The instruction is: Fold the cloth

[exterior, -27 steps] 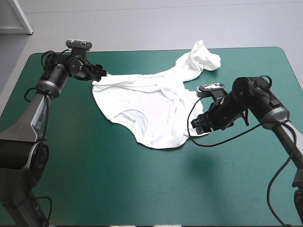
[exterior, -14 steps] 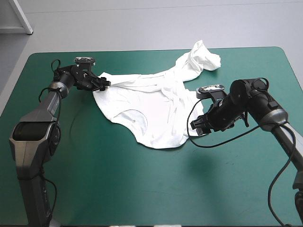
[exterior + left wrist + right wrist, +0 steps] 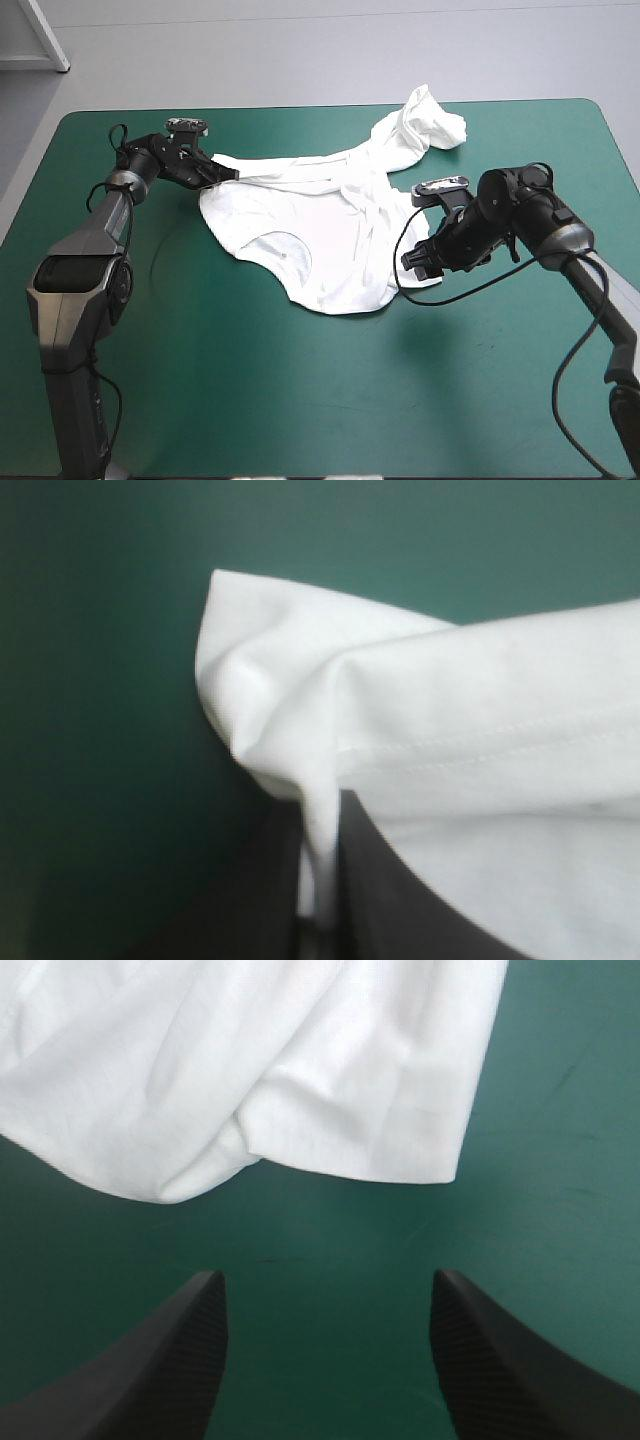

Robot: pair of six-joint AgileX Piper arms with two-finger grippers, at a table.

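White T-shirt lies rumpled and unfolded on the teal-green surface, one corner clamped in the left jaws; the right jaws stand spread, its hem just ahead. No fold looks made; spreading and folding remain.

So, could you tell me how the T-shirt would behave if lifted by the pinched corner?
Probably floppy: the T-shirt lies creased and bunched, and its corner folds over at the left claw. Lifted, it would likely sag and trail, not rise flat. It looks thin, so probably light.
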